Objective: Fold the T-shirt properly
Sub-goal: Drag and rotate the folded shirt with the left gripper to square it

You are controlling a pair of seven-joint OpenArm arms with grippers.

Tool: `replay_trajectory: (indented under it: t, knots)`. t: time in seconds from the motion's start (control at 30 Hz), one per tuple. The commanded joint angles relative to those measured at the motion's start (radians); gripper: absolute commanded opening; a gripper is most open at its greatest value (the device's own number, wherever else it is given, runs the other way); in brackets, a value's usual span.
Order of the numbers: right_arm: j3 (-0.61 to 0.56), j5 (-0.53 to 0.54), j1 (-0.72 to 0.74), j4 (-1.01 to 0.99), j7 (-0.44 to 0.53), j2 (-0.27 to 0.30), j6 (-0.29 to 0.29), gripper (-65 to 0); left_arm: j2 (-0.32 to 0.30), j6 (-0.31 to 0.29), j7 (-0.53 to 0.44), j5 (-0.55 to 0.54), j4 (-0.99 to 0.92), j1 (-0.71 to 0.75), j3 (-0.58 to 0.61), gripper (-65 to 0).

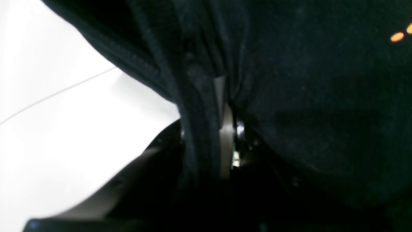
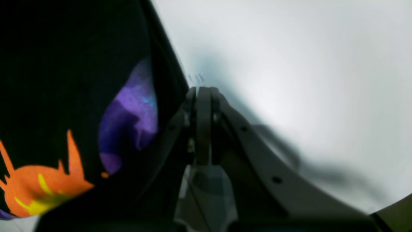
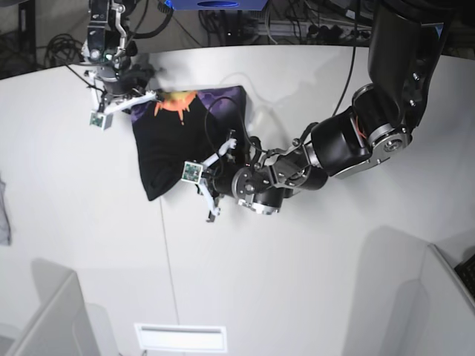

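The T-shirt (image 3: 174, 141) lies bunched on the white worktop (image 3: 312, 282) at far left, long axis running far-to-near, orange print at its far end. The left pincer (image 1: 222, 106) pinches its near edge; the right pincer (image 2: 202, 93) is closed at its far corner, though a grip there is unclear.

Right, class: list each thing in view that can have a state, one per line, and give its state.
T-shirt: partly folded on the table, print showing at its far end, gripped at its near edge.
Left gripper: shut on a fold of the T-shirt.
Right gripper: shut, at the T-shirt's edge.
Grey cloth: lying apart at the table's edge.
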Motion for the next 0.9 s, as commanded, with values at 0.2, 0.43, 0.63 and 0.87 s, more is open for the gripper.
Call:
replay_trajectory:
  t: [0.2,0.43,0.63,0.87]
  knots:
    - [-0.02,0.006,-0.05,0.034,-0.004,0.001,-0.005,-65.0,-0.003,-0.017,0.062,0.049,-0.006,-0.041,0.001,-65.0]
    - [-0.025,0.006,-0.089,0.068,-0.004,0.001,-0.005,-65.0,0.0,-0.017,0.07,0.043,-0.006,-0.064,0.001,-65.0]
    - [-0.025,0.006,-0.104,0.095,-0.006,0.001,-0.005,-65.0,0.001,-0.017,0.071,0.04,-0.001,-0.071,-0.002,-51.8]
    - [-0.025,0.006,-0.104,0.094,-0.006,0.001,-0.005,-65.0,0.003,-0.017,0.068,0.038,0.008,-0.09,-0.003,-20.2]
